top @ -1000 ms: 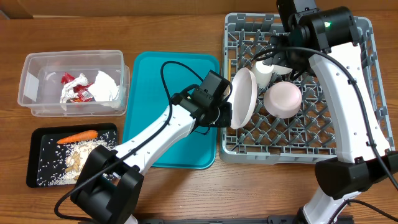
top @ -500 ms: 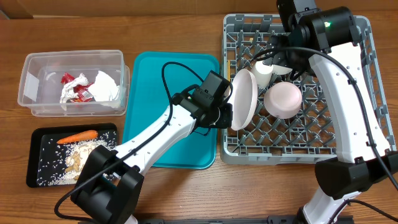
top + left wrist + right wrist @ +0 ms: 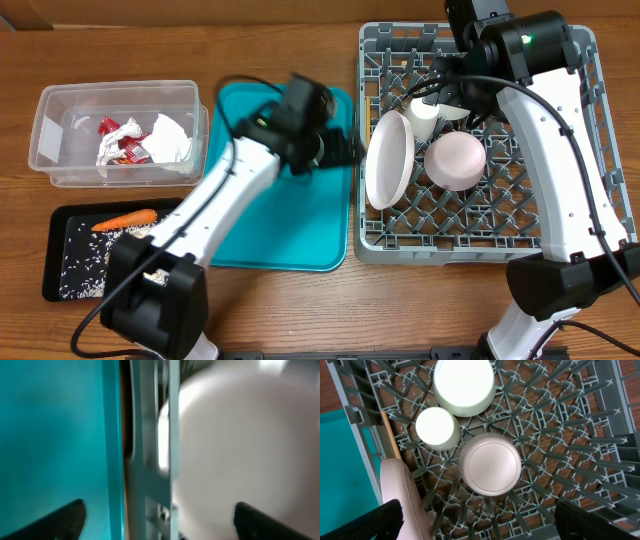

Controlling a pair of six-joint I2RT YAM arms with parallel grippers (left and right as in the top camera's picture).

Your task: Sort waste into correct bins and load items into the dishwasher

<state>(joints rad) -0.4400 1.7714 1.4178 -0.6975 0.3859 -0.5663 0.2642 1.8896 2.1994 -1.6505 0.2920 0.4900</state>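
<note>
Plate point(image 3: 388, 160) stands on edge in the dish rack point(image 3: 480, 245), pegs propping it (bowls point(image 3: 490, 464) and cup point(image 3: 436, 427) alongside). Left gripper point(image 3: 333, 152) hangs released over the teal tray point(image 3: 260, 240); right gripper point(image 3: 480, 522) is spread wide, empty.

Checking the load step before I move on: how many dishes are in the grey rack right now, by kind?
Plate: 1
Bowls: 2
Cup: 1
Total: 4 white dishes in the dish rack
</note>
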